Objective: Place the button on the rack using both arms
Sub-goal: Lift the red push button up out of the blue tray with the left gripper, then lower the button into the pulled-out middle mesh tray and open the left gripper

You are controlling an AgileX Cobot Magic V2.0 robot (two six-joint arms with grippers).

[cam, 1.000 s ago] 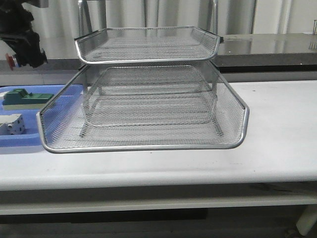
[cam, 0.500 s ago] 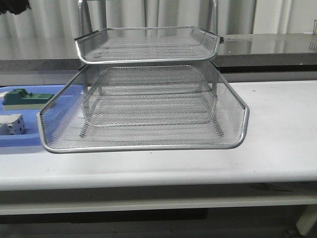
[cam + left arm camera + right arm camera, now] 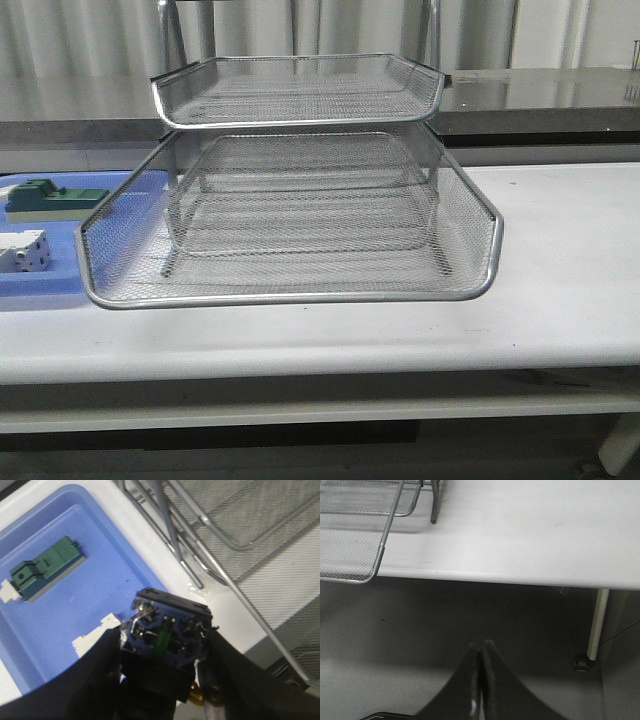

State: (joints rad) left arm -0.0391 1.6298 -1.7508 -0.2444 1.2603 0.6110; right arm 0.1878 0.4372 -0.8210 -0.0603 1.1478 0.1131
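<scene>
On the table, front view: the rack (image 3: pixel 300 180) is standing in the middle of the white table (image 3: pixel 560 300), with its big bottom tray pulled out toward the camera.
Blue tray, front view: the blue tray (image 3: pixel 50 285) is lying just left of the rack, holding a green block (image 3: pixel 50 198) and a white block (image 3: pixel 25 250).
Arms, front view: neither arm is showing.
Left wrist view: the left gripper (image 3: pixel 162 660) is squeezing the button (image 3: pixel 165 630) between its two black fingers, up above the blue tray's edge and close beside the rack's wire legs.
Button, left wrist view: its dark underside with metal parts is facing the camera.
Right wrist view: the right gripper (image 3: pixel 481 680) is hanging out past the table's front edge over the grey floor, with its jaws pressed together on nothing.
</scene>
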